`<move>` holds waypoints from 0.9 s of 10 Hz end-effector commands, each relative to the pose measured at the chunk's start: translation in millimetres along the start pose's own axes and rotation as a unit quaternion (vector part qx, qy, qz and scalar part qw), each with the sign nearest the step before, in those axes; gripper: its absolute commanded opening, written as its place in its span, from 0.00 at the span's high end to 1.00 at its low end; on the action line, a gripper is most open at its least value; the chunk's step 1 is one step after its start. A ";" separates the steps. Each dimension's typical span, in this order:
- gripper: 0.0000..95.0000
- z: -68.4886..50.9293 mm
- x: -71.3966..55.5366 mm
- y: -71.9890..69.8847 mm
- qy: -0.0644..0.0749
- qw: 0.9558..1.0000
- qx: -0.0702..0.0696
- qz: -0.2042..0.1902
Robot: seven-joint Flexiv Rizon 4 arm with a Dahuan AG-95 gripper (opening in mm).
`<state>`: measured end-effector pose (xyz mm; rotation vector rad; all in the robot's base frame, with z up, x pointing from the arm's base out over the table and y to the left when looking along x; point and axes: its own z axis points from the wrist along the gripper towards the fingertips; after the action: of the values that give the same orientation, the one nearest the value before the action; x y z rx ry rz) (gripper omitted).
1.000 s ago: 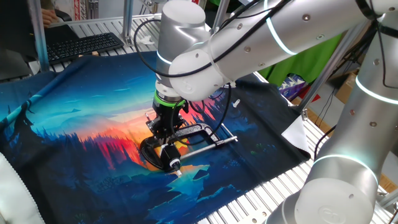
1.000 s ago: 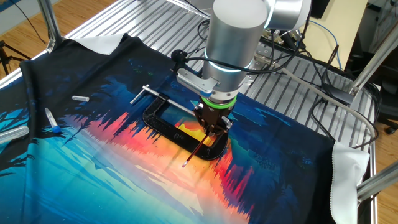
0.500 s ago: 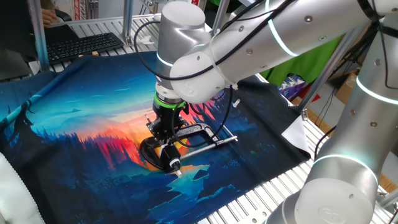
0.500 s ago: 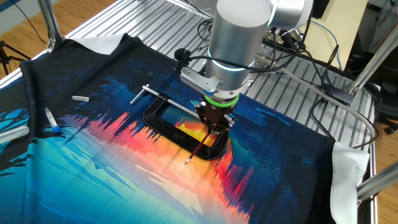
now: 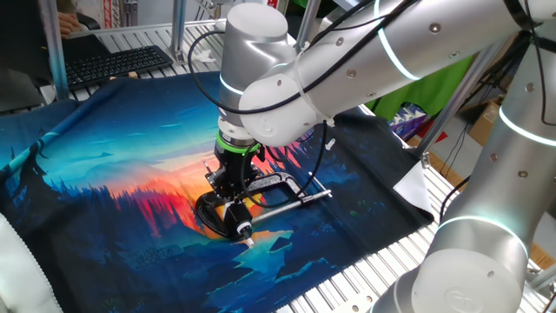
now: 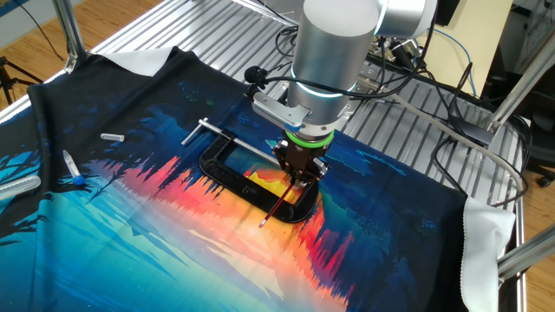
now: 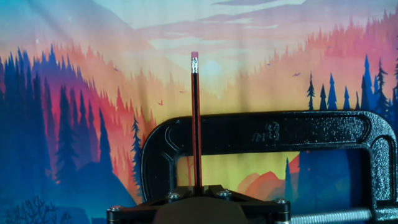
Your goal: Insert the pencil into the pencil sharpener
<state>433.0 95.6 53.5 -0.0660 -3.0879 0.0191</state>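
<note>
My gripper (image 6: 299, 176) is shut on the pencil (image 6: 279, 204), a thin dark stick that slants down from the fingers towards the mat. In the hand view the pencil (image 7: 195, 118) points straight away from the gripper (image 7: 195, 190), with its ferrule and pale pink end over the mat past the clamp's frame. The gripper (image 5: 231, 198) hangs low over the black C-clamp (image 6: 227, 173). I cannot clearly make out the pencil sharpener. A small yellow-orange patch (image 6: 257, 178) shows inside the clamp beside the fingers, and I cannot tell whether it is the sharpener or the mat's print.
The clamp's black frame (image 7: 267, 134) crosses the hand view under the pencil, and its silver screw rod (image 5: 291, 203) sticks out to the right. The printed sunset mat (image 6: 130, 234) covers the table. Small white and blue items (image 6: 74, 178) lie at its left edge. A keyboard (image 5: 117, 63) sits at the back.
The gripper with the pencil has shifted very slightly to the right in the other fixed view. The clamp has not moved.
</note>
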 end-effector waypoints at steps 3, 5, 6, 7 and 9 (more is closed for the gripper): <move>1.00 0.1 3.5 0.2 0.000 1.000 -0.001 0.000; 1.00 -0.1 4.4 0.2 -0.001 1.000 -0.001 0.001; 1.00 0.0 4.4 0.3 -0.001 1.000 -0.001 0.000; 1.00 0.1 4.3 0.3 -0.002 1.000 -0.002 -0.001; 1.00 0.1 4.3 0.3 -0.004 1.000 0.000 -0.002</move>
<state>429.3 95.8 53.5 -0.0604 -3.0983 0.0205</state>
